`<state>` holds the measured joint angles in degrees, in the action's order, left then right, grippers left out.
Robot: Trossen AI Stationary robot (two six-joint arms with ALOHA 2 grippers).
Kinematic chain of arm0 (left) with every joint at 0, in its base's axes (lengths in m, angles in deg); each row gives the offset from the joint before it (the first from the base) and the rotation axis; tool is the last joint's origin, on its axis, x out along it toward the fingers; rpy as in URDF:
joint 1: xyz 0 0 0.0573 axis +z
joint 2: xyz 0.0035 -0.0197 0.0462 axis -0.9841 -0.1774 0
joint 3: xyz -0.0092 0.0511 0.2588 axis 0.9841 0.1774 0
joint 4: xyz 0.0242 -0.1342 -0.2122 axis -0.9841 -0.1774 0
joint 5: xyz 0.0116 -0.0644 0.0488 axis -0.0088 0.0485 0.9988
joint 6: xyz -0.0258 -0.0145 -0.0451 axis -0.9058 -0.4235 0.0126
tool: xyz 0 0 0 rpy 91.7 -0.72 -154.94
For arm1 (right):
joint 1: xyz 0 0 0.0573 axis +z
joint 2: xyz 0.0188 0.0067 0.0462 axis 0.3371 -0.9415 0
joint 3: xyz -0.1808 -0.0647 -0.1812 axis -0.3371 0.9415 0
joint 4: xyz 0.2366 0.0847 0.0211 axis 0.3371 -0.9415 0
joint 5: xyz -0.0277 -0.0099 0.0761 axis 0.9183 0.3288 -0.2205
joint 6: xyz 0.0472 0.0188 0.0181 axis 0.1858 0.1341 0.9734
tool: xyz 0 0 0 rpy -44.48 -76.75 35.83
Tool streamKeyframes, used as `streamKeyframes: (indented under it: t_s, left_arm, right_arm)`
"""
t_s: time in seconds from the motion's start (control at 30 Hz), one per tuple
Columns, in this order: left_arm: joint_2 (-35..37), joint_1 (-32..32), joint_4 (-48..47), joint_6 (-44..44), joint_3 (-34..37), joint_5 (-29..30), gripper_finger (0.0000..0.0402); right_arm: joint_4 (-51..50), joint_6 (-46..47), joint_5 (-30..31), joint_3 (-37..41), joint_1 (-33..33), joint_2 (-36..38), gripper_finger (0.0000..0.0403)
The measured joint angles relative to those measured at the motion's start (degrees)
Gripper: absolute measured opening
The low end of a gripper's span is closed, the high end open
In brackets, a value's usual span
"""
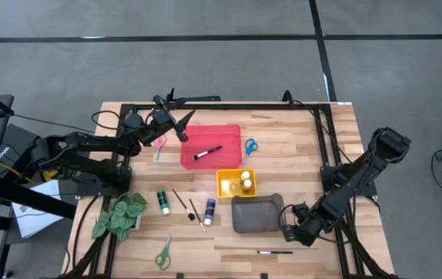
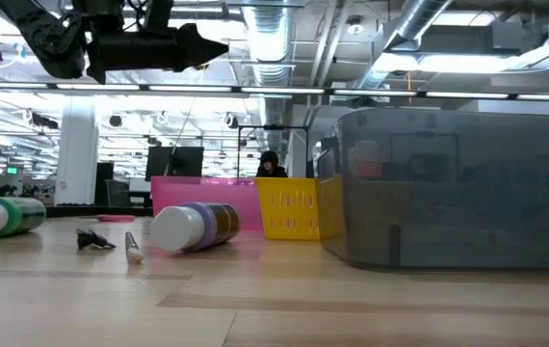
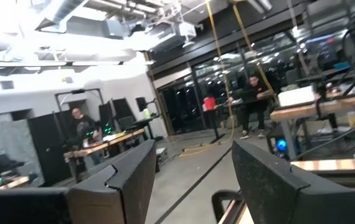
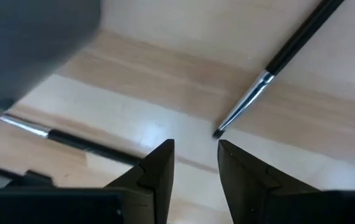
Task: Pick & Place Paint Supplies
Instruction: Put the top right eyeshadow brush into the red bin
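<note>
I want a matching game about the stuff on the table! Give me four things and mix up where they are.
Things:
1. Blue scissors
2. Green scissors
3. Yellow bottle
4. Brush with a white band

Places:
A. In the red tray
B. In the yellow tray
C. On the table just right of the red tray
D. Near the table's front edge, below the plant

Pairs: 1-C, 2-D, 3-B, 4-A

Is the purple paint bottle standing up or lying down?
Lying down. The purple paint bottle rests on its side on the table in the low view, white cap toward the camera.
</note>
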<state>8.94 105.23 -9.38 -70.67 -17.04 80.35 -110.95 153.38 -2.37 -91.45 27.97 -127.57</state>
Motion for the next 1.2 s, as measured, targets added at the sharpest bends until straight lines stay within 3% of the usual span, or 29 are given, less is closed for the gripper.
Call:
streamKeyframes:
  t_s: [0.17, 0.53, 1.2]
  left_arm:
    - [0.00, 0.00, 0.44, -1.05, 0.00, -3.95, 0.0204]
    - [0.00, -0.01, 0.95, -1.22, -0.01, -4.19, 0.0204]
    - [0.00, -0.04, 1.17, -1.24, -0.02, -5.70, 0.0204]
  right_arm:
    - [0.14, -0.10, 0.06, 0.00, 0.76, -1.64, 0.0118]
    - [0.20, -0.11, 0.49, -0.07, 1.83, -3.06, 0.0112]
    - [0.43, -1.17, -0.08, -0.48, 1.83, -5.38, 0.0006]
